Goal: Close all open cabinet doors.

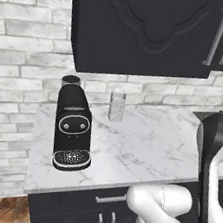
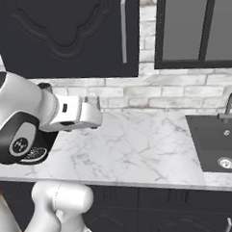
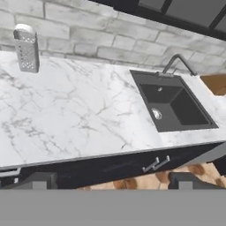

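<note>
**Q:** Reading the scene from left to right, what do you find, and how much of the job is done?

**A:** Starting at the left, a black coffee machine (image 1: 73, 128) stands on the marble counter (image 1: 149, 144), with a perforated metal grater (image 1: 116, 104) upright near the brick wall behind it. Above them hangs the cabinet door (image 1: 146, 28), matte black with a curved moulding and a silver bar handle (image 1: 216, 35) along its right edge. From the left base view its lower edge appears to lie flush with its cabinet, so I judge it as standing shut; the right base view shows it more face-on and I cannot tell the angle from there. Further right come the grey window panes (image 2: 197, 27) and the dark sink (image 2: 218, 144) with its faucet.

**Q:** And your hand?

**A:** My gripper (image 3: 112, 185) hangs above the counter in front of the coffee machine, fingertips (image 3: 37, 181) set wide apart, holding nothing and well apart from the door.

**Q:** So what remains?

**A:** As I judge it, nothing on this door: it is already shut, and I need not push it any more.
</note>
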You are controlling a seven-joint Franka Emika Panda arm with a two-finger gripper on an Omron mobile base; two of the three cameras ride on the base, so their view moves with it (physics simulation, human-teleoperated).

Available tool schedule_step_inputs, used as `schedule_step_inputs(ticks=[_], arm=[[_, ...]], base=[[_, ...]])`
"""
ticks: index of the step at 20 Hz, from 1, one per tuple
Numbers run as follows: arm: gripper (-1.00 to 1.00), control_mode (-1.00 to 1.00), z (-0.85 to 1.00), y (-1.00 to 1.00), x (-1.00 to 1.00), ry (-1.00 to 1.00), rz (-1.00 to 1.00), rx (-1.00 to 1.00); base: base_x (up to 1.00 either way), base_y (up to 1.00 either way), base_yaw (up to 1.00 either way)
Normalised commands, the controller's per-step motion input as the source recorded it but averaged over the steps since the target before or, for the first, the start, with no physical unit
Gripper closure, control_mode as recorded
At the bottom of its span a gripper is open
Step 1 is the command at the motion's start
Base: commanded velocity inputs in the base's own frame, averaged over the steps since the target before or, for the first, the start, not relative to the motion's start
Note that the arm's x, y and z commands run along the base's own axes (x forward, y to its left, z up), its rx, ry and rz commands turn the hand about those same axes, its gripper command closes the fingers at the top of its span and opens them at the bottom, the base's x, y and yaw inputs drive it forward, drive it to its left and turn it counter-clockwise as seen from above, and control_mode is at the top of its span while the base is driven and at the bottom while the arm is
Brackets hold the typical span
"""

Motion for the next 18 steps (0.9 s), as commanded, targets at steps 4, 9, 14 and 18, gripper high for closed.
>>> schedule_step_inputs(ticks=[4, 9, 14, 18], arm=[[-1.0, 1.0, 0.0, 0.0, 0.0, 0.0, 0.0, 0.0], [-1.0, 1.0, 0.0, 0.0, 0.0, 0.0, 0.0, 0.0], [-1.0, 1.0, 0.0, 0.0, 0.0, 0.0, 0.0, 0.0], [-1.0, 1.0, 0.0, 0.0, 0.0, 0.0, 0.0, 0.0]], base=[[-0.86, -0.28, -0.05], [-0.4, -0.73, -0.4], [0.03, -0.82, -0.66], [0.34, -0.58, -0.67]])
